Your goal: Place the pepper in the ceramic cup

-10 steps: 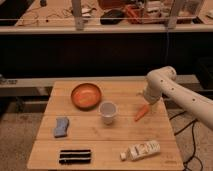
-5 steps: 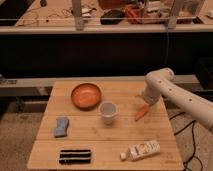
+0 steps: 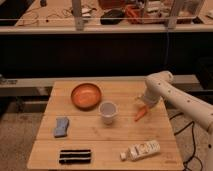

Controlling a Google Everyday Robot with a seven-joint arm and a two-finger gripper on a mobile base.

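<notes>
The pepper [image 3: 140,114] is a small slim orange-red vegetable lying on the wooden table [image 3: 105,145], right of centre. The ceramic cup [image 3: 108,112] is a small pale round cup standing upright at the table's middle, left of the pepper. My gripper [image 3: 143,104] hangs from the white arm [image 3: 172,95] that comes in from the right. It sits just above the pepper's upper end, close to or touching it. The cup's inside looks empty.
A wide orange bowl [image 3: 85,95] stands behind and left of the cup. A blue-grey cloth [image 3: 61,126] lies at the left. A black bar-shaped object [image 3: 75,156] lies at the front left. A white bottle [image 3: 141,149] lies on its side at the front right.
The arm and gripper have shifted slightly lower, toward the pepper. The pepper, cup and other objects have not moved.
</notes>
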